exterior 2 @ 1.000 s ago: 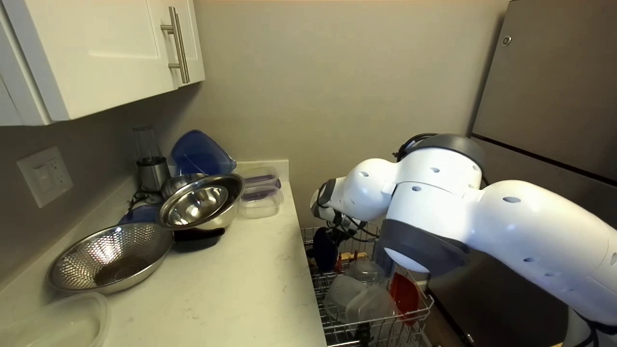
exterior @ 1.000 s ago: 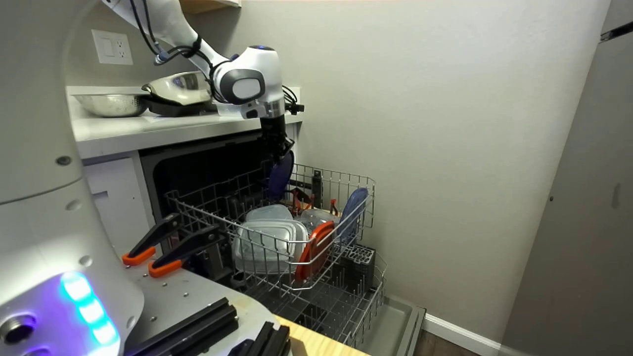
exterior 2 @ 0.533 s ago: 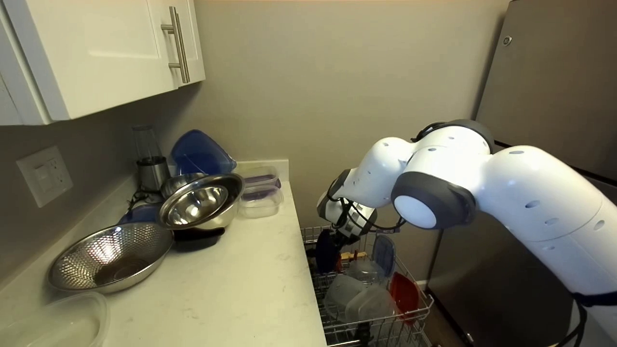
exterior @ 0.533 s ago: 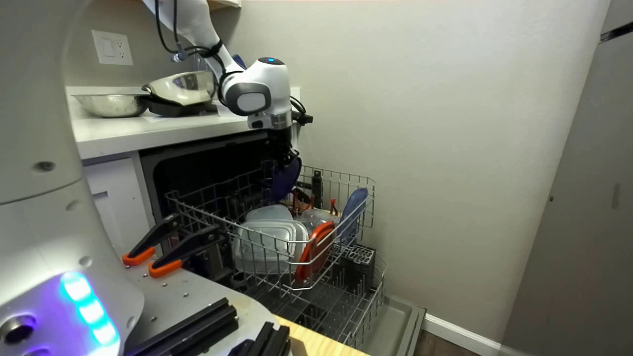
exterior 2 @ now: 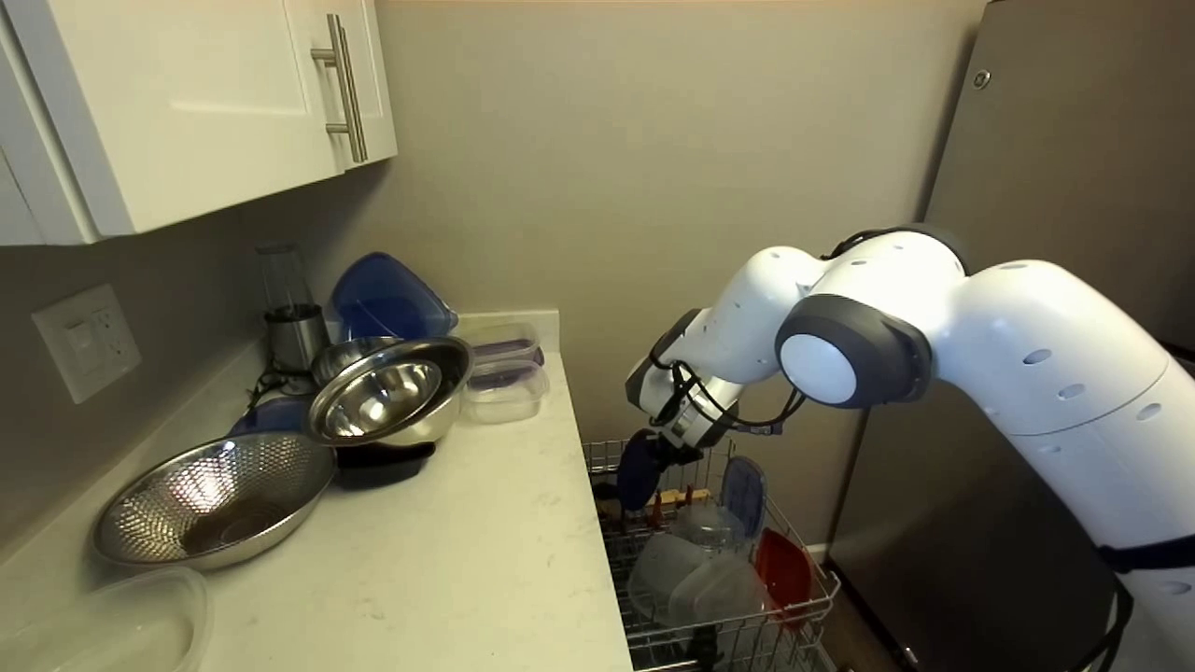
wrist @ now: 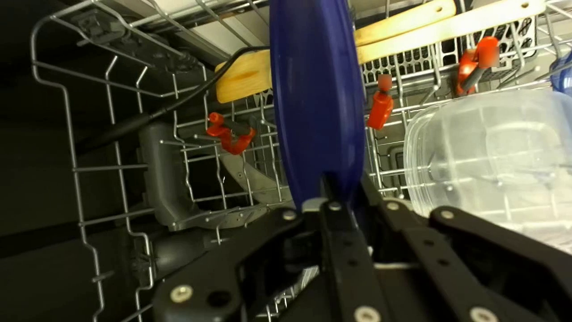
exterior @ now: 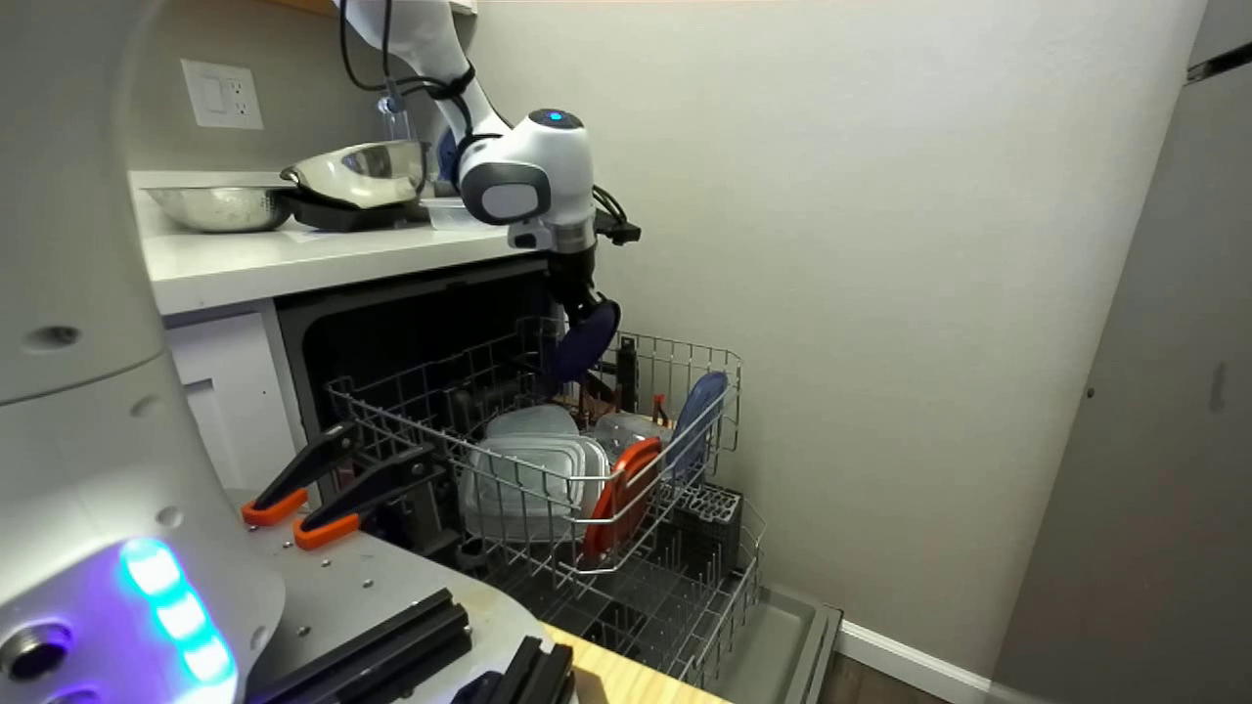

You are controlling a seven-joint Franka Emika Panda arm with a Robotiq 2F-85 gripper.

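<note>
Grey kitchen wall (exterior: 880,293) behind an open dishwasher (exterior: 768,650), upper rack (wrist: 76,170) pulled out. Gripper (wrist: 346,190) pinches a dark-blue plastic lid (wrist: 317,98) by one edge, tilted over the rack's wall-side end; clearance from the rack can't be judged. Possible trouble: sideways move could snag rack or wooden utensils (wrist: 447,30) below, twisting lid loose.

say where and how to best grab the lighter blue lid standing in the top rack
I'd pinch the lighter blue lid by its upper rim, coming from above, one jaw per broad face: it looks flat and stands on edge, leaning slightly, with that rim exposed. The gripper would first have to release the dark blue piece.
</note>
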